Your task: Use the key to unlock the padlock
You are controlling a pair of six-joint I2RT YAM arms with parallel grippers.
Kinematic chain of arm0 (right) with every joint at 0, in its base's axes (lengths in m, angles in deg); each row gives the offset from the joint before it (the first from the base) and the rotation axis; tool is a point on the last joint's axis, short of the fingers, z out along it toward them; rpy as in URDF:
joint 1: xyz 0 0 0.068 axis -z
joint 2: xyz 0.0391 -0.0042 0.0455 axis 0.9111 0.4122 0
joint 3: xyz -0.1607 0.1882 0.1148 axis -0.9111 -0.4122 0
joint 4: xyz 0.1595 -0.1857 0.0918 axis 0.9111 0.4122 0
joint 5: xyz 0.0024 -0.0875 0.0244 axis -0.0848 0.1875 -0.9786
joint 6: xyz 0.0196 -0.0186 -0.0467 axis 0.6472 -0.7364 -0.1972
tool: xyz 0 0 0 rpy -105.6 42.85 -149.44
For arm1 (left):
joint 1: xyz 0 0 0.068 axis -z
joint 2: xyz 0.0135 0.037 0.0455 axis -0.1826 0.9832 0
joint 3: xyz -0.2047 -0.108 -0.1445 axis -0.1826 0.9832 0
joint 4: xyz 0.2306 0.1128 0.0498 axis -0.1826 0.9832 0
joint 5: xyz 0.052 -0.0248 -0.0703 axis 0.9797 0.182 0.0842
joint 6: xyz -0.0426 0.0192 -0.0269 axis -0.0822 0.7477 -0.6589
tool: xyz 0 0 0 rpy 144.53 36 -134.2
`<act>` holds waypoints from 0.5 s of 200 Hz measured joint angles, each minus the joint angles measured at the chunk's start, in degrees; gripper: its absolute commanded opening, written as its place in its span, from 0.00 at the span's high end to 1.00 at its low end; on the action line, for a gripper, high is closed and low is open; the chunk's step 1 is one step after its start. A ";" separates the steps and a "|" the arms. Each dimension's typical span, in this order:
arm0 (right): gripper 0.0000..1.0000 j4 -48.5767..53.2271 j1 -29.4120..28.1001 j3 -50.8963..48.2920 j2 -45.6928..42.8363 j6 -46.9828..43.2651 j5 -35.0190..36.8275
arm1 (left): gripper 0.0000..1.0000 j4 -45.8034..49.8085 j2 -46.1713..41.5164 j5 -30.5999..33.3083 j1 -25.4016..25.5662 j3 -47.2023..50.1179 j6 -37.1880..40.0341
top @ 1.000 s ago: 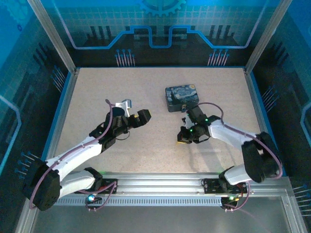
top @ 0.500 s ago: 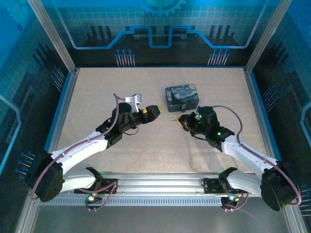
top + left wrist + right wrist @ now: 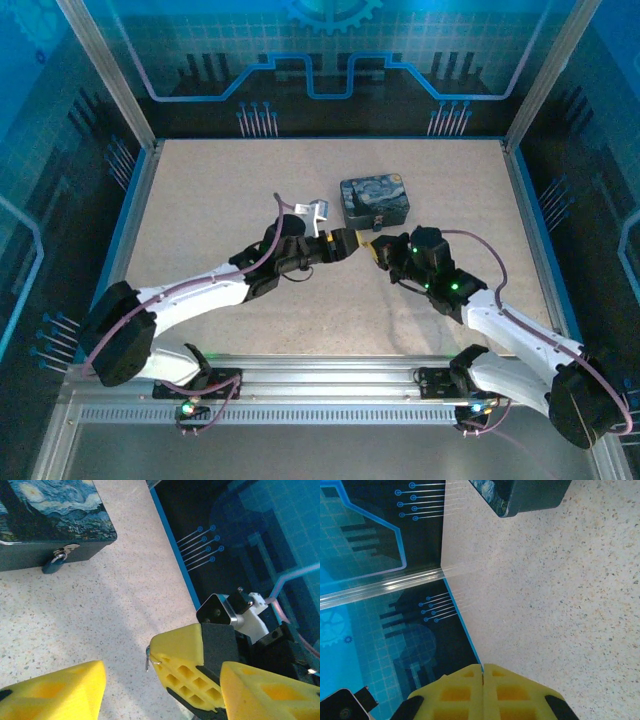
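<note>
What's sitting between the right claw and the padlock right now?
Nothing: the left wrist view shows bare speckled tabletop from the right claw, pinching the key, to the padlock on the tin front.

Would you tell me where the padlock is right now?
In the left wrist view the padlock hangs at upper left from the front latch of the starry tin, up and left of the right gripper holding the key.

Blue padlock (image 3: 52, 566) hangs on tin (image 3: 50, 505); silvery key (image 3: 148, 658) pinched.
</note>
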 measured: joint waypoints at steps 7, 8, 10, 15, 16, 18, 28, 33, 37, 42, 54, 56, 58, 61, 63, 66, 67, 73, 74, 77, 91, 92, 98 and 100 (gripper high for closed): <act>1.00 0.00 -0.24 0.00 0.00 0.17 0.17 | 0.44 -0.07 0.50 0.00 0.24 -0.33 0.07; 1.00 0.00 -0.26 0.00 0.00 0.20 0.15 | 0.44 -0.07 0.57 0.00 0.26 -0.37 0.11; 1.00 0.00 -0.31 0.00 0.00 0.33 0.17 | 0.45 -0.09 0.72 0.00 0.35 -0.46 0.04; 1.00 0.00 -0.50 0.00 0.00 0.35 0.26 | 0.46 -0.26 1.05 0.00 0.50 -0.61 0.11; 1.00 0.00 -0.52 0.00 0.00 0.37 0.31 | 0.47 -0.35 1.14 0.00 0.52 -0.68 0.09; 1.00 0.00 -0.57 0.00 0.00 0.37 0.35 | 0.47 -0.37 1.25 0.00 0.55 -0.74 -0.02; 1.00 0.00 -0.81 0.00 0.00 0.57 0.39 | 0.51 -0.59 1.90 0.00 0.72 -1.14 0.11; 1.00 0.00 -0.90 0.00 0.00 0.61 0.46 | 0.53 -0.87 2.25 0.00 0.81 -1.31 0.04; 1.00 0.00 -0.94 0.00 0.00 0.72 0.52 | 0.54 -0.96 2.45 0.00 0.81 -1.44 0.04; 1.00 0.00 -1.01 0.00 0.00 0.74 0.57 | 0.56 -1.22 2.67 -0.02 0.81 -1.51 0.13; 1.00 0.00 -1.03 0.00 0.00 0.79 0.72 | 0.61 -1.31 3.08 -0.02 0.85 -1.64 0.07; 1.00 0.00 -1.03 0.00 0.00 0.81 0.81 | 0.62 -1.31 3.15 -0.02 0.85 -1.66 0.09; 1.00 0.00 -1.03 0.00 0.00 0.81 0.83 | 0.62 -1.33 3.17 -0.02 0.85 -1.66 -0.02; 1.00 0.00 -1.03 0.00 0.00 0.87 0.87 | 0.63 -1.33 3.26 -0.02 0.85 -1.68 0.04; 1.00 0.00 -1.03 0.00 0.00 0.96 0.94 | 0.63 -1.33 3.26 -0.02 0.87 -1.68 0.13; 1.00 0.00 -1.03 0.00 0.00 0.96 0.98 | 0.64 -1.33 3.32 -0.02 0.90 -1.68 -0.07; 1.00 0.00 -1.03 0.00 0.00 0.96 1.03 | 0.64 -1.33 3.32 0.00 0.90 -1.68 -0.02; 1.00 0.00 -1.03 0.00 0.00 0.98 1.03 | 0.65 -1.33 3.37 -0.02 0.90 -1.68 -0.04; 1.00 0.00 -1.03 0.00 0.00 0.98 1.03 | 0.65 -1.33 3.37 -0.02 0.92 -1.68 0.00; 1.00 0.00 -1.03 0.00 0.00 1.01 1.05 | 0.65 -1.33 3.37 -0.02 0.92 -1.68 0.09; 1.00 0.00 -1.05 0.00 0.00 1.22 1.27 | 0.66 -1.36 3.37 0.00 0.92 -1.68 0.07; 1.00 0.00 -1.05 0.00 0.00 1.22 1.27 | 0.66 -1.36 3.37 0.00 0.92 -1.68 0.07; 1.00 0.00 -1.05 0.00 0.00 1.27 1.40 | 0.66 -1.33 3.39 0.00 0.92 -1.68 0.07; 1.00 0.00 -1.05 0.00 0.00 1.33 1.40 | 0.66 -1.33 3.41 0.00 0.92 -1.68 0.07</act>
